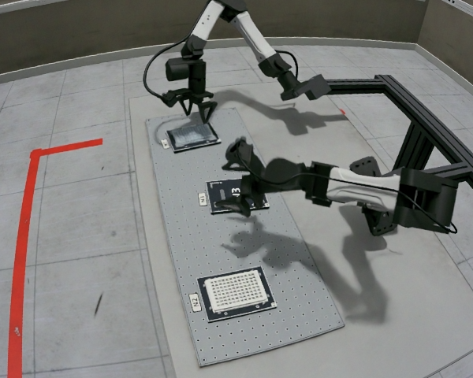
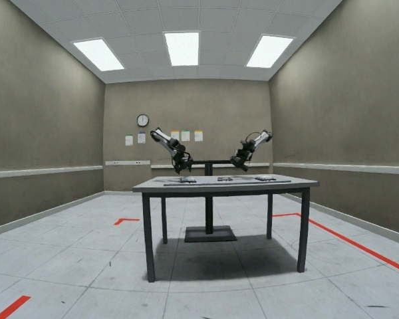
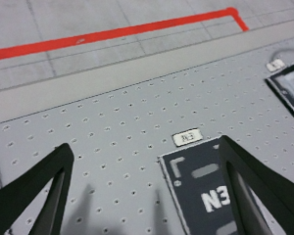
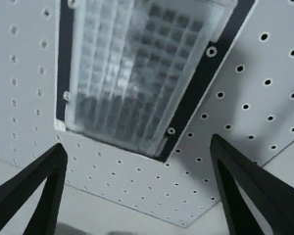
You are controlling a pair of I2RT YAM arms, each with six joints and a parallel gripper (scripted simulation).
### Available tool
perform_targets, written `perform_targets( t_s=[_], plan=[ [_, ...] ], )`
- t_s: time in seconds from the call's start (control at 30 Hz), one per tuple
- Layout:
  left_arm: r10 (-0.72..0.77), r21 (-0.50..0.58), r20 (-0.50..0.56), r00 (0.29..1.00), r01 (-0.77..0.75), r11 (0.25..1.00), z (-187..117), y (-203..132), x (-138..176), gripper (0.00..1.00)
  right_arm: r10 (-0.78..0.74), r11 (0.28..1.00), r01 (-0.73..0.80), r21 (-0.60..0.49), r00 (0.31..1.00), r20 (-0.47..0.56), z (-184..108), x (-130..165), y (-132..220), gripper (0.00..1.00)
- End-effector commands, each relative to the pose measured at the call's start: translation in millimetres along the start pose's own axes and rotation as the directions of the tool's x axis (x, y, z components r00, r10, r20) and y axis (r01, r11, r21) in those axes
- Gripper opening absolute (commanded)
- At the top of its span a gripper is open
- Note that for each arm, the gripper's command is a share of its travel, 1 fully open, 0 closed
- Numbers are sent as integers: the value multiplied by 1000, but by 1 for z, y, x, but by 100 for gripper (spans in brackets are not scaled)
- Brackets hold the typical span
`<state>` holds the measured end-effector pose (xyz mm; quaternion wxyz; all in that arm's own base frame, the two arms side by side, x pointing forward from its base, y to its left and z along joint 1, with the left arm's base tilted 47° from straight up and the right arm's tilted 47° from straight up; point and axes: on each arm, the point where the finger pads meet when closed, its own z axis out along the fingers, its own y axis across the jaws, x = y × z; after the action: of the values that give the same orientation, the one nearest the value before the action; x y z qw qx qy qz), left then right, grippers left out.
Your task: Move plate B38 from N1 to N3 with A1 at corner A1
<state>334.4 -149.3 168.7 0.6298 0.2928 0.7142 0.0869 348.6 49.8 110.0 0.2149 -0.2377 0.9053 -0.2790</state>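
Note:
A clear, frosted plate (image 1: 194, 135) (image 4: 132, 73) sits on dark nest N1 (image 1: 199, 144) (image 4: 65, 49); no plate label is readable. My right gripper (image 1: 196, 116) (image 4: 136, 145) is open and empty, above the deck close to N1's end; the plate lies beyond its fingertips in the right wrist view. Nest N3 (image 1: 229, 186) (image 3: 191, 196) shows no plate on its visible part. My left gripper (image 1: 221, 185) (image 3: 143, 145) is open and empty above N3 and partly hides it in the top view. A white plate (image 1: 236, 290) sits on nest N2 (image 1: 213, 316).
The perforated deck (image 1: 188, 244) lies on the table (image 2: 227, 188). Signs stand beside N1 (image 1: 165, 143), N3 (image 1: 202, 199) and N2 (image 1: 195, 302). The black arm frame (image 1: 428, 122) stands on the right in the top view. The left arm reaches across the deck's middle.

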Motion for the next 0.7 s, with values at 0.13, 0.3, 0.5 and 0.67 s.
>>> perform_targets(
  t_s=[0.13,0.3,0.5,0.67],
  plan=[
    [43,50,-37,998,-41,998,10,-57,-16,100,277,954,-268,138,960,-50,7,-17,1,100],
    [125,139,-34,992,-119,983,3,-126,-27,100,341,928,-327,178,939,-49,15,-24,6,100],
    [230,237,10,973,-226,945,-23,-209,-35,100,320,935,-305,180,946,-57,19,-27,16,100],
    [282,277,42,959,-282,919,-42,-247,-36,100,319,936,-304,180,946,-58,20,-28,17,100]
  ],
)
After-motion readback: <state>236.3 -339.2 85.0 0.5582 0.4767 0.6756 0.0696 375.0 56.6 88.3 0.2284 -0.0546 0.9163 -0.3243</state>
